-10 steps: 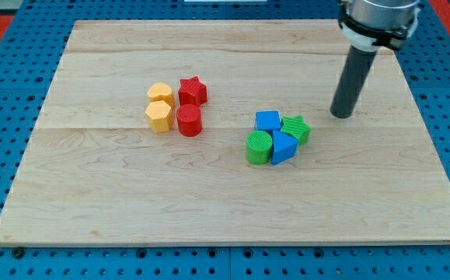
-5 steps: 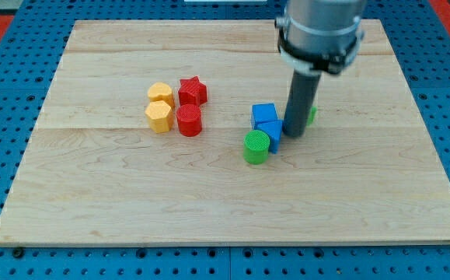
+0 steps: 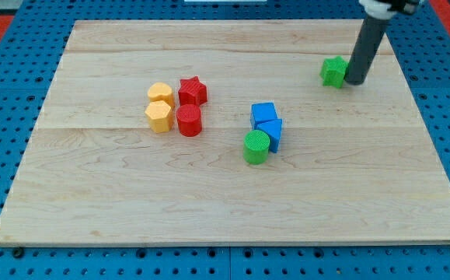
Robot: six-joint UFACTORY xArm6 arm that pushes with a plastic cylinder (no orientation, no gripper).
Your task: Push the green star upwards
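So my tip (image 3: pixel 356 81) is sitting right up against the green star (image 3: pixel 333 71), on the star's right side as the view shows it, maybe a hair lower. They look like they're touching, or as good as. There's no claw on this rig, just the plain rod, so nothing to open or close; it isn't pinching anything, only leaning on the star's flank.

The star is up in the view's top right part of the board (image 3: pixel 92 187), well apart from everything else. The rest of the bits sit lower down: a blue cube (image 3: pixel 264 113), another blue block (image 3: pixel 270 132) just below it, and a green cylinder (image 3: pixel 256 147) huddled together near the middle, then two yellow blocks (image 3: pixel 160 106), a red star (image 3: pixel 193 91) and a red cylinder (image 3: pixel 189 120) bunched over to the left.

Here's the thing that matters for the push: the star lies to the left of my tip, not above it. If I shove from here it'll slide sideways toward the view's left, not up. To send it further upward I reckon I need to swing down and around so the tip sits under the star, then drive toward the view's top. There's not loads of board left above it either, so I'd go gently.
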